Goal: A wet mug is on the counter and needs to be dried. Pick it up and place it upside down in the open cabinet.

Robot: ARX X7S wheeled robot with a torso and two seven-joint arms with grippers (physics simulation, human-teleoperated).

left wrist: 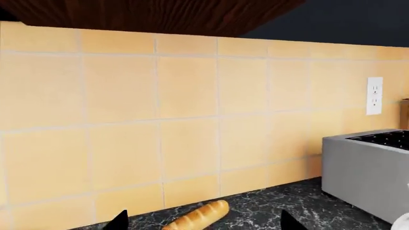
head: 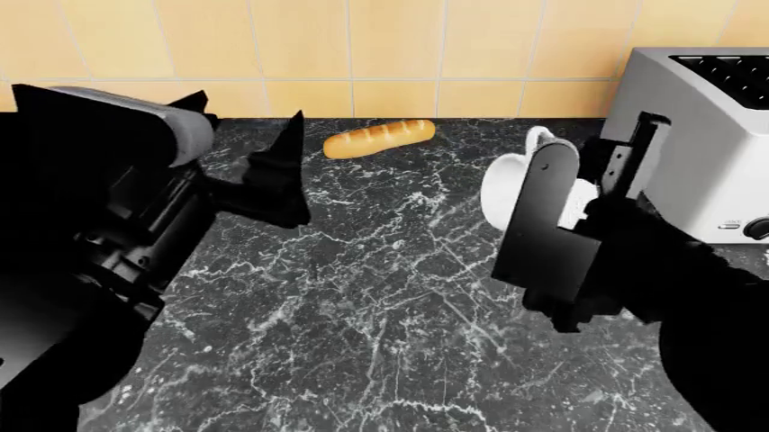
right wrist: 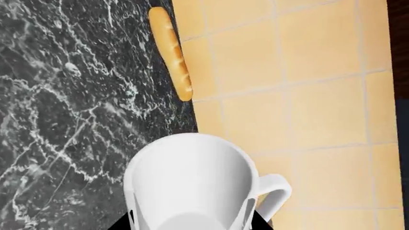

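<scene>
The white mug is held between the fingers of my right gripper, just left of the toaster and over the dark marble counter. In the right wrist view the mug fills the space between the jaws of the gripper, with its loop handle towards the tiled wall. My left gripper is open and empty over the counter's left part. In the left wrist view its fingertips stand wide apart. The cabinet's opening is out of view.
A bread roll lies by the tiled wall and also shows in the left wrist view. The boxy toaster stands at the right. A wall outlet and the dark wood underside of a wall cabinet are above.
</scene>
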